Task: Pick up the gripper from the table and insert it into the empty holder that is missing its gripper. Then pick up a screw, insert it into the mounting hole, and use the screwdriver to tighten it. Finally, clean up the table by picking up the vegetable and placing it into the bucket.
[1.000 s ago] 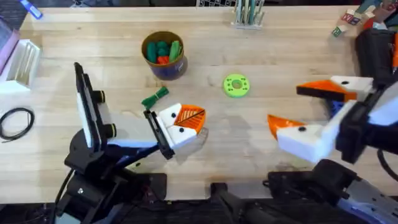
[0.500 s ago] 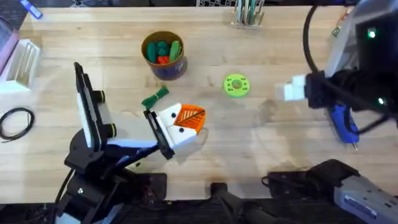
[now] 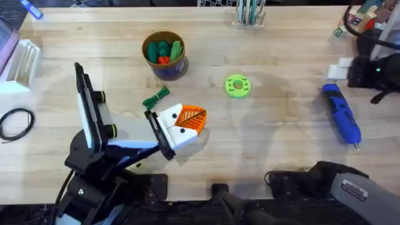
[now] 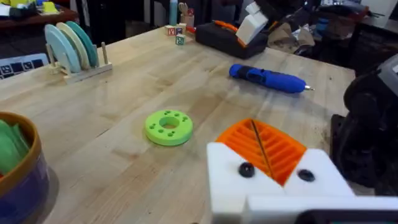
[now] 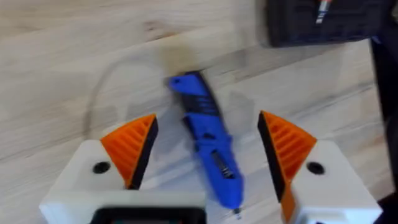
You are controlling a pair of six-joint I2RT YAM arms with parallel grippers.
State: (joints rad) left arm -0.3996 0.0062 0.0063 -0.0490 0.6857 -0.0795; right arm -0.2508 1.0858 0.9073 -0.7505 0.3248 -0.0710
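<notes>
The right gripper (image 5: 208, 158) is seen in its wrist view with its orange fingers (image 5: 134, 146) set wide apart, one on each side of the screwdriver (image 5: 205, 140), which lies flat on the table (image 3: 275, 137) near the right edge. A grasp may be judged to be in preparation, and the chief risk is that the round blue body will roll or be nudged aside if one finger meets it before the other, since the tool lies at a slant between them. A grip taken too near the silver tip (image 3: 356, 147) could also leave the tool unbalanced. The left gripper (image 4: 264, 152) rests low on the table with its orange pads pressed together. Nothing is held there. The vegetable (image 3: 155, 97) lies just beside it, near the bucket (image 3: 165, 55), and could be knocked away by any careless move.
</notes>
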